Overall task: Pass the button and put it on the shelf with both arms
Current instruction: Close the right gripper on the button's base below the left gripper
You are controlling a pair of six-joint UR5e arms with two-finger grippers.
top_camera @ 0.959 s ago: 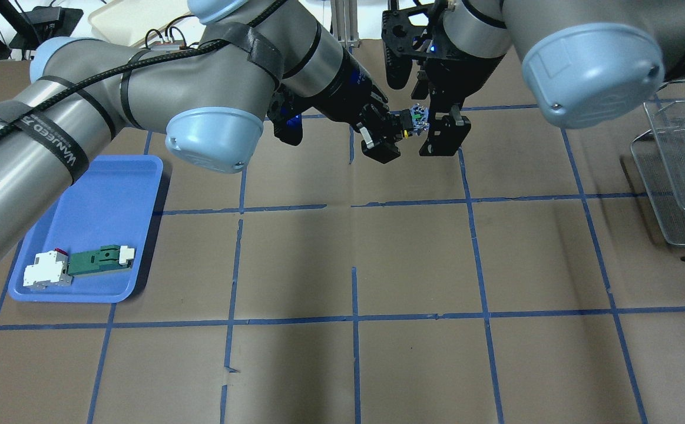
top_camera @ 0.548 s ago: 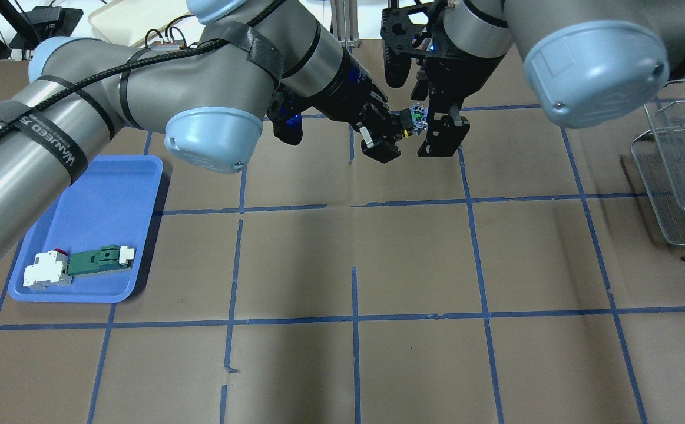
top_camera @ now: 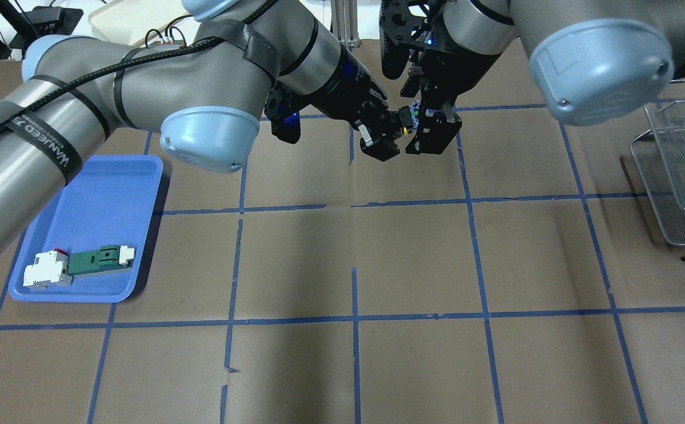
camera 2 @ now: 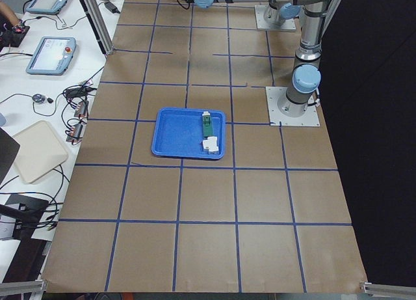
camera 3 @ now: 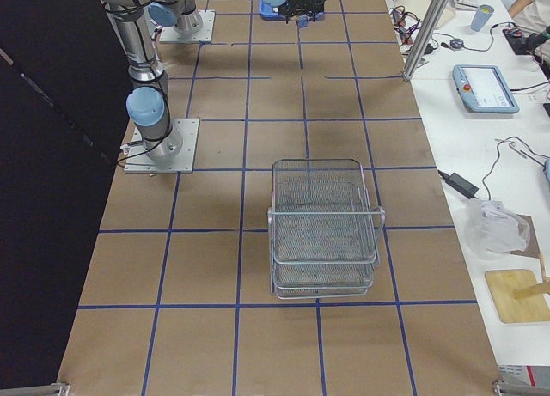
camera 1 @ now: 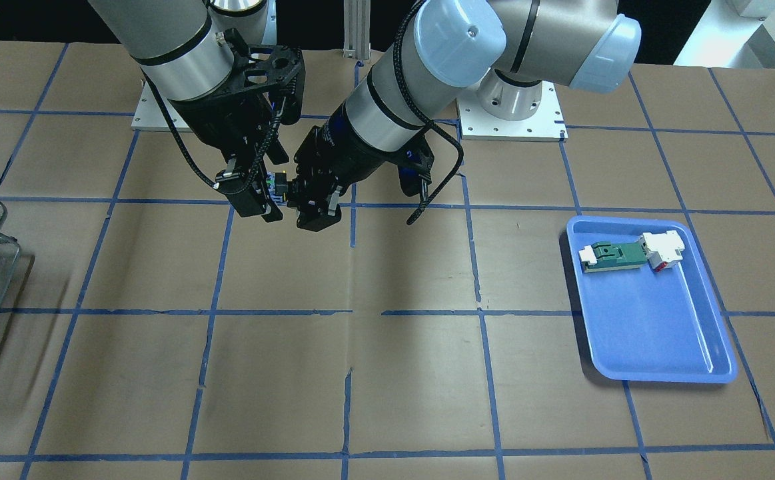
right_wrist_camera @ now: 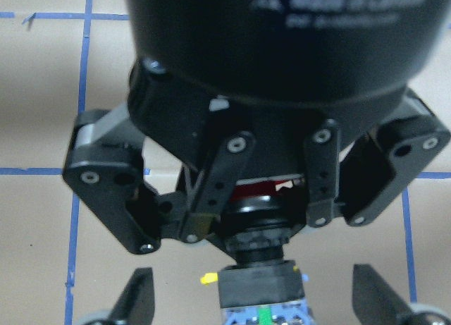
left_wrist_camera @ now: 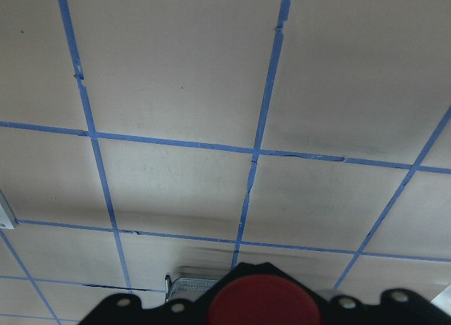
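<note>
My left gripper (top_camera: pixel 395 126) is shut on the button (top_camera: pixel 408 119) and holds it in the air over the far middle of the table. In the right wrist view the left gripper (right_wrist_camera: pixel 257 223) clamps the black collar and red cap, and the silvery block (right_wrist_camera: pixel 261 297) points at the camera. My right gripper (top_camera: pixel 423 122) is open, its fingertips (right_wrist_camera: pixel 137 302) spread on both sides of the block without touching it. The front-facing view shows the button (camera 1: pixel 279 189) between the two grippers. The red cap (left_wrist_camera: pixel 266 304) fills the bottom of the left wrist view. The wire shelf (top_camera: pixel 684 171) stands at the right edge.
A blue tray (top_camera: pixel 101 206) at the left holds a green-and-white flat part (top_camera: pixel 99 259) and a white block with a red tab (top_camera: pixel 45 271). The shelf (camera 3: pixel 322 233) stands upright with stacked tiers. Brown paper with a blue tape grid covers the table.
My right gripper has moved left, closer to the left gripper, so its open fingers now flank the button's block. The left gripper has barely moved.
</note>
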